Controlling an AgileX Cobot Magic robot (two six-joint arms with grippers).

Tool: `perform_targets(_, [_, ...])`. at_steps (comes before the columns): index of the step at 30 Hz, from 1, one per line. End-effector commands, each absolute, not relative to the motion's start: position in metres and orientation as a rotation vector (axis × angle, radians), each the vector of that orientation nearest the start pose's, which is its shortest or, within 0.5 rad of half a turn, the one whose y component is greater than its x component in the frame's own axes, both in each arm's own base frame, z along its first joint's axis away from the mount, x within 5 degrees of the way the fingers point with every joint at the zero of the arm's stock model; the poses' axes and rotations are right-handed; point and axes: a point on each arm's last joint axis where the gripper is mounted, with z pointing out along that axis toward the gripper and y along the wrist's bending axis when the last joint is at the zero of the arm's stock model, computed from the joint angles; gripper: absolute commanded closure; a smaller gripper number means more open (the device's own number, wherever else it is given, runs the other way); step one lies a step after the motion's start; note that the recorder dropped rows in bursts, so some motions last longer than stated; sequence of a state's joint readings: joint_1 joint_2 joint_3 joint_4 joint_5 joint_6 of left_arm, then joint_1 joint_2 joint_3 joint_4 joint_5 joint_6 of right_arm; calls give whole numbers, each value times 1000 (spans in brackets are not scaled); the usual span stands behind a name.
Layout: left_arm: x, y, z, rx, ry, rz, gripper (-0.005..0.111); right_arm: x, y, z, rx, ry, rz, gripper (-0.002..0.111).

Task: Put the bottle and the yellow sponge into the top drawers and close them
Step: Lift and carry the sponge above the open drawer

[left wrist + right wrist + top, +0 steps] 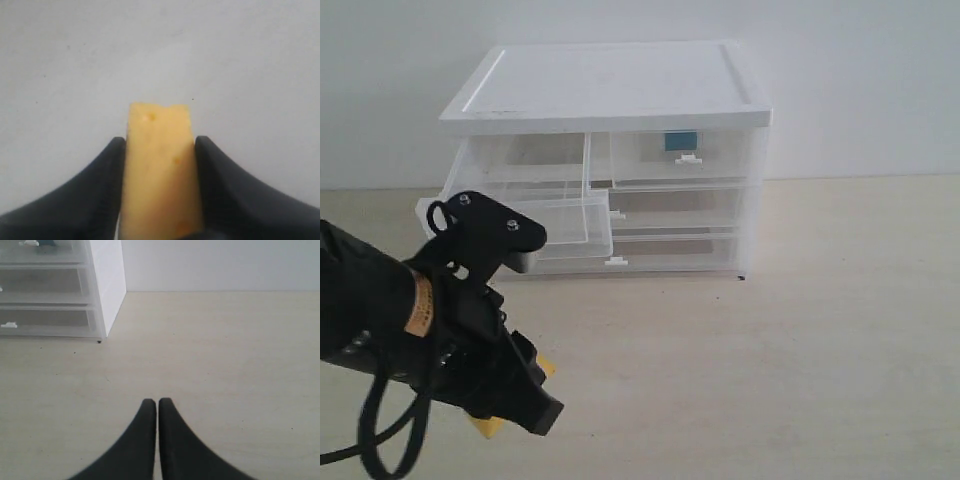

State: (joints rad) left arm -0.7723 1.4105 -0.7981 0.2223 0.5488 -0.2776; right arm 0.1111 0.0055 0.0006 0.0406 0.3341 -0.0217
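Left pincer (160, 145): both black fingers pressed against the long sides of the yellow sponge (159, 167), which stands between them with its pitted end poking out past the tips. The grip looks centred, with no obvious bulge in the foam. In the exterior view this pincer sits at the lower left of the frame over the table (820, 330), with yellow corners showing either side of it, well apart from the cabinet (610, 85) at upper centre. Right pincer (158, 407): tips pressed together with nothing between them, low over bare table, the cabinet's corner at the upper left of its own view. Top left drawer (555, 215): pulled out and tilted toward the left arm, nothing visible inside. Top right drawer (685, 155): pushed in flush, with a teal-blue patch behind its translucent front. This is probably the bottle (680, 141), though the plastic blurs it too much to be sure. Handling judgement: the sponge is light, soft and springy, not slippery or fragile. Holding it across the broad flat faces near the middle suits it. A hard squeeze would only deform it and it may spring on release, so it is best let go low inside the open drawer, clear of the thin front wall.
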Motion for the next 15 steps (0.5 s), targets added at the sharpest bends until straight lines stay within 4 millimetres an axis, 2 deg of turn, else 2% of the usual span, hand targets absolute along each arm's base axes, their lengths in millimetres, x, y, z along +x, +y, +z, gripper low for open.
perform_targets(1, [187,-174,261,985,2383,-180,103,53,7,183,-97,1813,99,108])
perform_targets(8, [198,-181,315,1081,2255,-124,103,53,7,183,-97,1813,99,108])
perform_targets(15, [209,-190,353,1353,2137,4,103,53,7,183,-97,1813,99,108])
